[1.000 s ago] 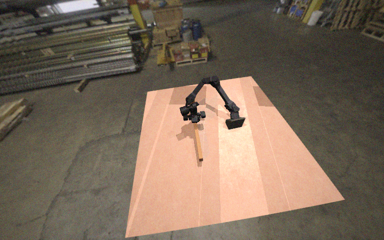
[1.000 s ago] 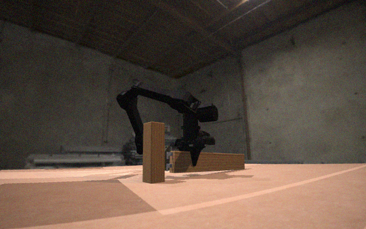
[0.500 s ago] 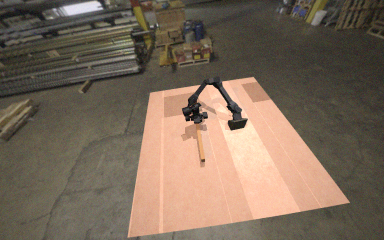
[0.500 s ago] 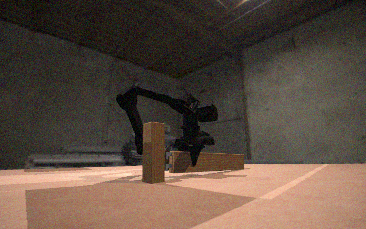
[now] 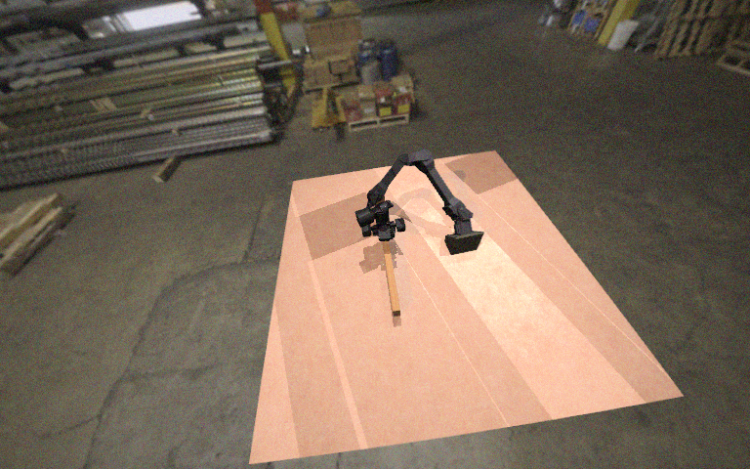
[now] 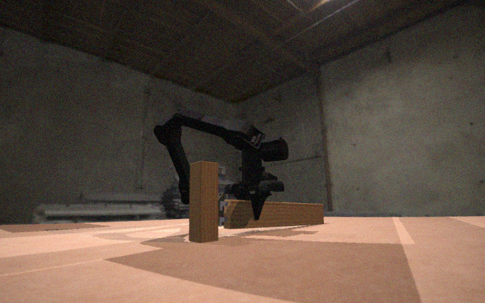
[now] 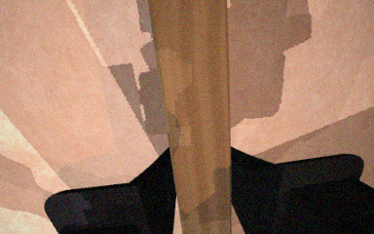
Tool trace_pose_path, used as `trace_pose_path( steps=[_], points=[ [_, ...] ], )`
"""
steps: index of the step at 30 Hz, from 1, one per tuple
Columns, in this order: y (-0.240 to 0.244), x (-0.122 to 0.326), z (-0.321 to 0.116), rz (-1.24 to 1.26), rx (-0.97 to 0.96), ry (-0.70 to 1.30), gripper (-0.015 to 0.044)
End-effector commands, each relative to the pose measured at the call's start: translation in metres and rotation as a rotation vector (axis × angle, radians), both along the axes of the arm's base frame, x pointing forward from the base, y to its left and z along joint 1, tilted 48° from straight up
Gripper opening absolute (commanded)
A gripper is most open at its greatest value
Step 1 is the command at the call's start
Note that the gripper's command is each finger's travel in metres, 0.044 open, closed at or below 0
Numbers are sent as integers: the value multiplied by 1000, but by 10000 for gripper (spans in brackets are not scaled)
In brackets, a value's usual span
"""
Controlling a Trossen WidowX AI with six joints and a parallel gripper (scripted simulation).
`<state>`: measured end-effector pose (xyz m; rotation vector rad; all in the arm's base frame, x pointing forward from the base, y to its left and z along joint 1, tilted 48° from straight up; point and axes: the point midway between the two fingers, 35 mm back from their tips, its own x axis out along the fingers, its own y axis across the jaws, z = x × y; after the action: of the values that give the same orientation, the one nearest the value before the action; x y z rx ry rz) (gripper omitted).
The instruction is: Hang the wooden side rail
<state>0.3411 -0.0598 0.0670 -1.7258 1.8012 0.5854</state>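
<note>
The wooden rail [image 5: 391, 281] [image 6: 300, 213] [image 7: 200, 88] stands on its narrow edge, its far end at the table; whether its post end touches the table is unclear. My gripper [image 5: 386, 240] [image 6: 256, 217] [image 7: 193, 146] is shut on the rail near its post end, one finger on each side. The headboard post [image 6: 203, 203] stands upright just beyond that end; in the top view the arm hides it. Small grey hooks [image 6: 221, 207] show in the narrow gap between rail and post. The slot and pins are hidden, so hook contact cannot be told.
The table top [image 5: 420, 387] [image 6: 321, 271] carries patchy shadows. The arm's base [image 5: 464, 241] stands on it to the right of the rail in the top view, and the arm arches over to the post end. Racks, pallets and boxes are in the background off the table.
</note>
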Motion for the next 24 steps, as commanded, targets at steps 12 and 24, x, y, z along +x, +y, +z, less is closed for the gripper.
trace_pose_path(
  steps=[12, 24],
  points=[
    [0, 0, 2, 6, 1, -3, 0],
    [-1, 1, 4, 6, 1, -3, 0]
  ],
)
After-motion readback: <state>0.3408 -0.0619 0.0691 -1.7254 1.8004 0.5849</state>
